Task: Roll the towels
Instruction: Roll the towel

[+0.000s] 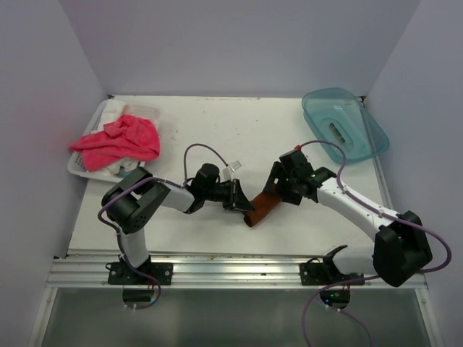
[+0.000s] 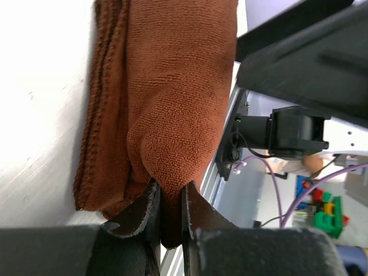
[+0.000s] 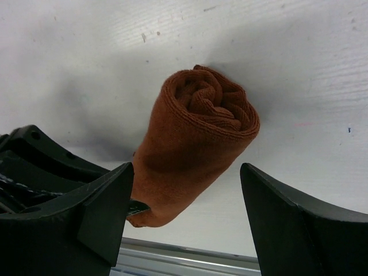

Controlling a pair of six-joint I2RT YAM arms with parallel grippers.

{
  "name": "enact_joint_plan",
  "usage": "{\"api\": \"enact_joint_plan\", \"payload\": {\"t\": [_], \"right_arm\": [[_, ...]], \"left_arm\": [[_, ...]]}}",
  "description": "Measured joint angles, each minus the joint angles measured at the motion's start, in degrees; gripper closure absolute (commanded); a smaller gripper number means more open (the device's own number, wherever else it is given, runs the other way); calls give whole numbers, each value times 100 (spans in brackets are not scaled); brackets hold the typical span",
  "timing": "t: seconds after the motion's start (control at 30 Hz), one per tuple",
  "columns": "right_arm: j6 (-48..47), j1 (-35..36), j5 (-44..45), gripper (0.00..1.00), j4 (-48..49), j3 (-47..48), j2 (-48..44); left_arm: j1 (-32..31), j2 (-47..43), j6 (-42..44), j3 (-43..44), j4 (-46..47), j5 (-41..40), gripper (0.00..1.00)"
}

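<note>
Near the front edge of the table, about in its middle, my left gripper [image 2: 171, 198] is almost closed and pinches one soft fold at the end of the rust-brown towel [image 2: 178, 103]. This towel is wound into a short thick roll and lies on the white table [image 1: 217, 123]; its spiral end shows in the right wrist view. My right gripper [image 3: 187, 167] stands wide open at the other end of the roll and holds nothing. Of its fingers [image 3: 109, 201], one is at the cloth, touching or just beside it, I cannot tell which. The other has a clear gap to the roll.

The two grippers face each other closely, with only the roll between them. The roll lies slanted, and its lower end is near the metal rail [image 1: 217, 264] along the front edge. Open white surface reaches from the grippers to the back wall.

At the far left, well apart, the pink-red towel [image 1: 119, 141] lies unrolled in a heap on a white basket [image 1: 76, 165] and hangs over its rim. In the far right corner, a teal tray [image 1: 347, 123] sits by the side wall.
</note>
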Motion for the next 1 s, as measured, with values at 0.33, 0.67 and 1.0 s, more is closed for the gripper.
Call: {"api": "enact_joint_plan", "payload": {"t": [0.33, 0.67, 1.0], "right_arm": [[343, 146, -107, 20, 863, -732, 186], [745, 186, -181, 33, 1766, -1038, 660], [807, 216, -131, 55, 1469, -570, 1165]], "left_arm": [[120, 184, -522, -114, 361, 153, 100], [138, 236, -667, -140, 409, 129, 79], [157, -284, -20, -136, -686, -356, 34]]}}
